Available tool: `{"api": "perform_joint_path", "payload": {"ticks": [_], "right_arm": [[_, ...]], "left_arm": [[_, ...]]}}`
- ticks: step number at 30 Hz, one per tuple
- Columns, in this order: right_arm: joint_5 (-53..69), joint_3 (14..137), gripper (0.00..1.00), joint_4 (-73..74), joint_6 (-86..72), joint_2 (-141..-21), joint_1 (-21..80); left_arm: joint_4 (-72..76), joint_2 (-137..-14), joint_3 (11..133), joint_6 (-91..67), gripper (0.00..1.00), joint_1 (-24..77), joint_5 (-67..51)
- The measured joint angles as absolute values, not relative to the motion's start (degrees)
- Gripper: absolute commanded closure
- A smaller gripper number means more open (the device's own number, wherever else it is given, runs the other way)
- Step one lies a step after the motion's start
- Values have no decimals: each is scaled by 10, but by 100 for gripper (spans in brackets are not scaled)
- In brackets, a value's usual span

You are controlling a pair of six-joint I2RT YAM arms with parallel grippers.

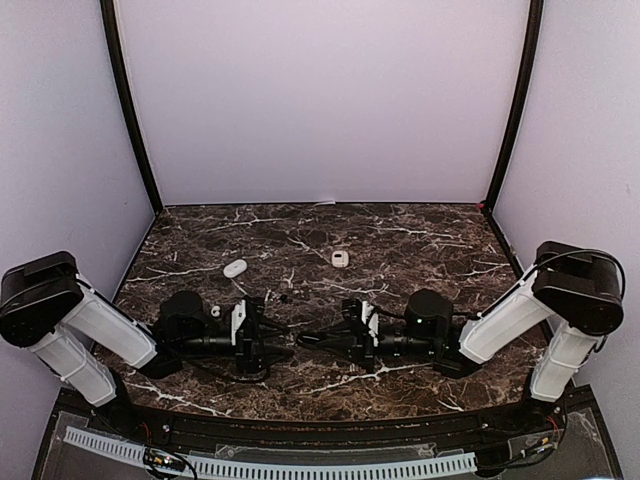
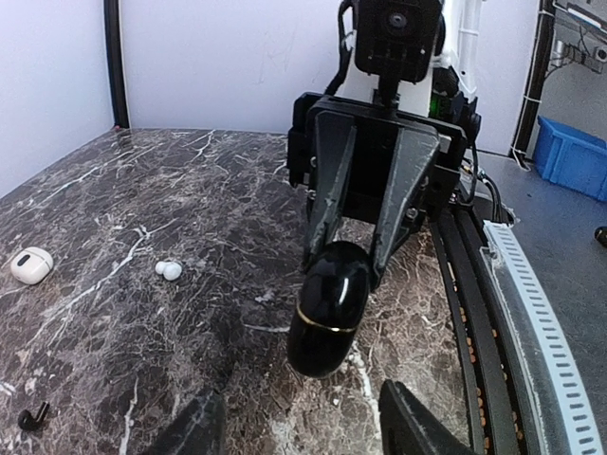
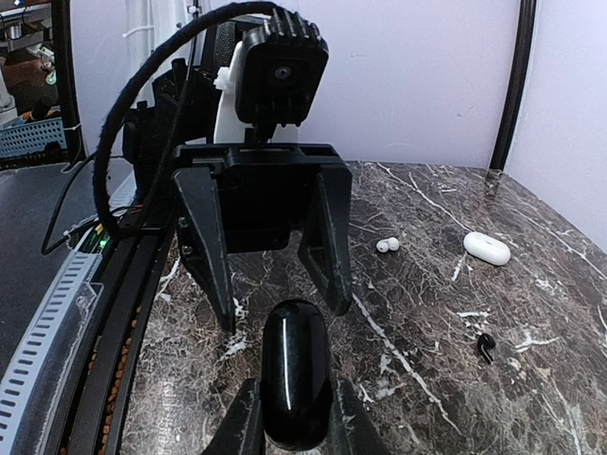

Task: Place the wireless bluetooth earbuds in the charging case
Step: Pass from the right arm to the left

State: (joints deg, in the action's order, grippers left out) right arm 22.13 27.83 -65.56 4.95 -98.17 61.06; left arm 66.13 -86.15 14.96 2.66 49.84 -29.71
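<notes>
tabletop (image 1: 420, 230) in dark brown marble pattern with white veins. pale lilac walls (image 1: 320, 100) on 3 sides, 2 black posts (image 1: 130, 110) at the back corners.

my counts:
- 2 arms, facing each other at centre.
- 2 white cases on the far half of the marble: left white case (image 1: 235, 267) and right white case (image 1: 340, 258), well apart.
- 1 black case (image 2: 327, 308), glossy with a gold band, pinched at 1 end by the right gripper (image 2: 343, 270).
- left gripper (image 3: 283, 311) spread, fingers either side of the black case's free end. i cannot tell if they touch it.
- white earbuds (image 2: 169, 270): i count 2 pairs, each 2 tiny rounded lobes touching. they lie loose on the marble beyond the grippers, apart from every case.
- 1 small black hook-shaped piece (image 2: 33, 417) on the marble, nearer the left wrist camera.
</notes>
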Motion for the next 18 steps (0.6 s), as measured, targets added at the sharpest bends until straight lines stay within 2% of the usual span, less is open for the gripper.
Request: {"api": "perform_joint_path", "payload": {"ticks": [18], "right_arm": [[248, 298, 100, -672, 31, -1022, 616]], "left_arm": [[741, -926, 150, 65, 54, 518, -332]]}}
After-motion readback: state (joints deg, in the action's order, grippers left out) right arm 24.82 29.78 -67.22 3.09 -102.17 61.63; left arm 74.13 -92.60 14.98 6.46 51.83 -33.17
